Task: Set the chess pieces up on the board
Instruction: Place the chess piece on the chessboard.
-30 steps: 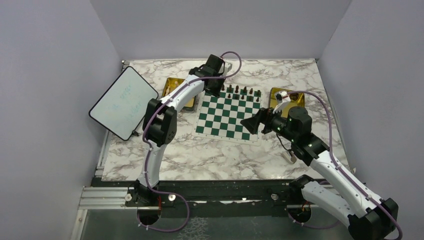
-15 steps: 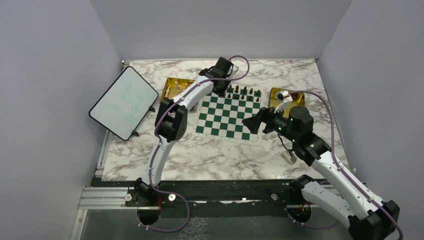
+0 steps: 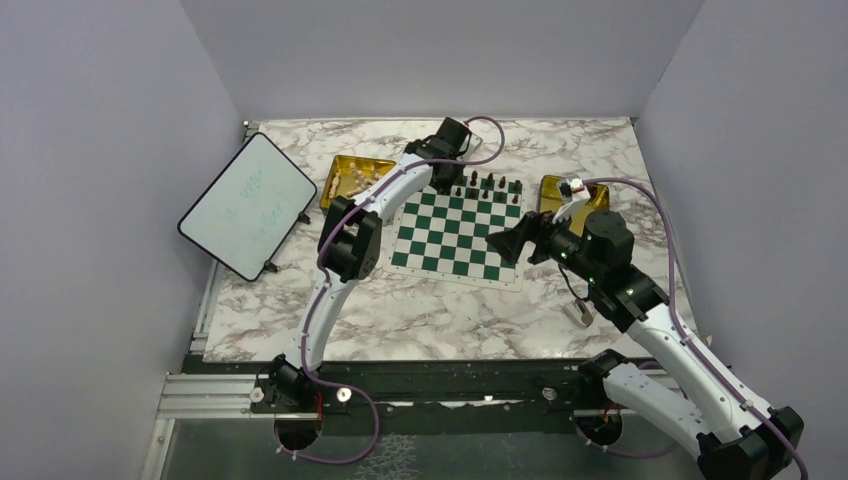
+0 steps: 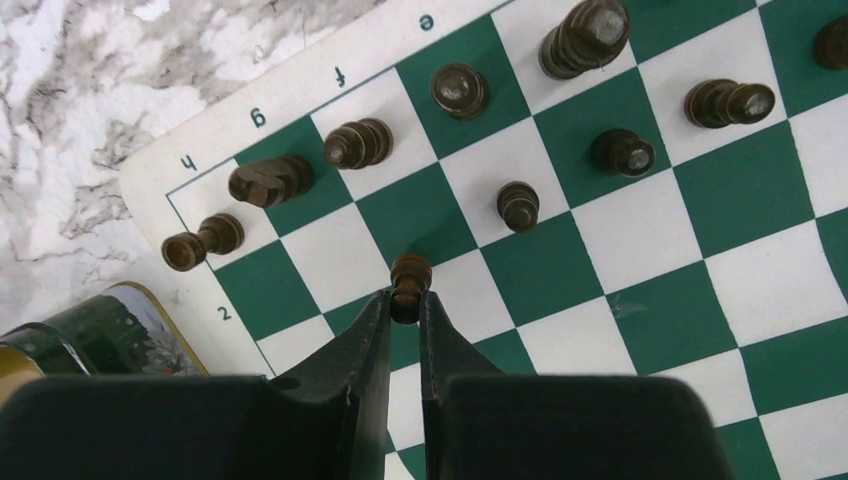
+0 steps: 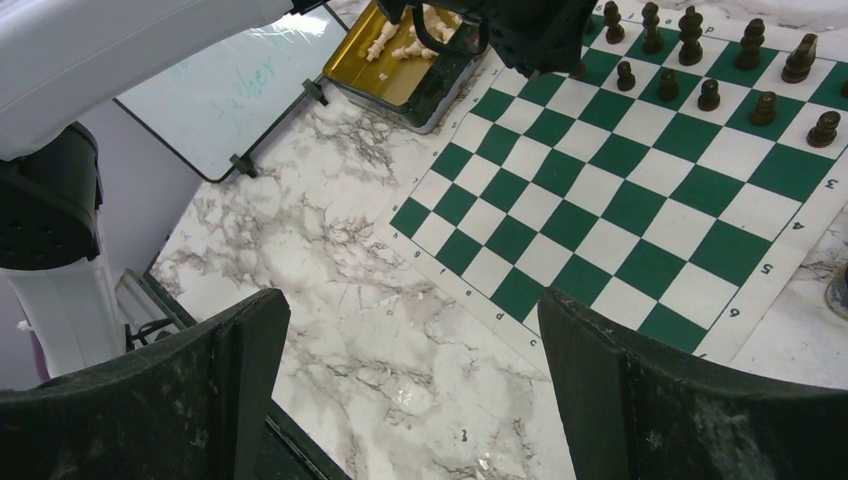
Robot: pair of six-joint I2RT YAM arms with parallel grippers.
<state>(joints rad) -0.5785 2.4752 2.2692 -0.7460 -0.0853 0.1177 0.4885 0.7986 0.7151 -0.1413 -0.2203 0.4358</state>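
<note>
The left hand [image 4: 406, 306] is pinched narrow on a dark pawn [image 4: 410, 270], held over the board [image 4: 640, 250] near its far left corner, in the second row beside a standing pawn [image 4: 517, 205]. Whether its base touches the square I cannot tell. Other dark chess pieces [image 3: 487, 184] line the far edge. The right hand [image 3: 507, 245] hangs wide, holding nothing, above the board's right side toward the near corner. Pale pieces [image 5: 405, 42] lie in a gold tray [image 5: 365, 75] on the marble worktop [image 3: 400, 310].
</note>
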